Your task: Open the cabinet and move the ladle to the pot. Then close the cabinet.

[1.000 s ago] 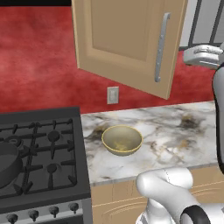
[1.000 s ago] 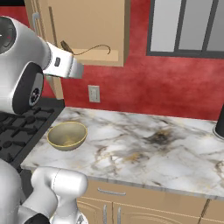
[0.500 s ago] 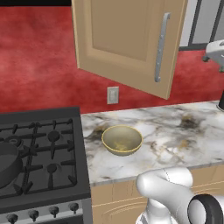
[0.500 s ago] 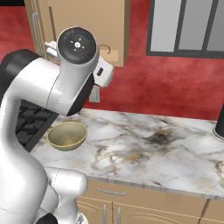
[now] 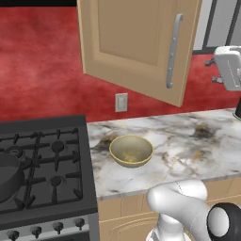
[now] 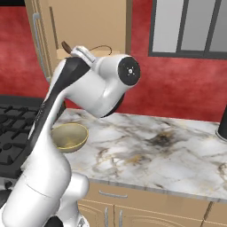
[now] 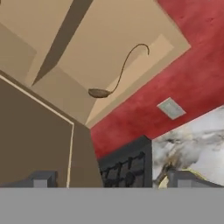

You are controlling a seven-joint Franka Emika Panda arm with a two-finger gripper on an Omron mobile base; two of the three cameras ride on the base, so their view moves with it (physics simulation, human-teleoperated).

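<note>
Your gripper's (image 7: 111, 180) jaws are spread apart, holding nothing. The slim dark brown ladle (image 7: 119, 75) lies inside the open tan wooden cabinet (image 5: 134, 44), upper middle of the hand view. You could bump the door's edge reaching in.

Light tan wooden cabinet door (image 5: 136, 44), slim dark brown ladle (image 7: 118, 74), yellowish-tan round bowl (image 5: 131, 150), white brown-veined marble table (image 5: 188, 150), deep red wall (image 5: 42, 70).
</note>
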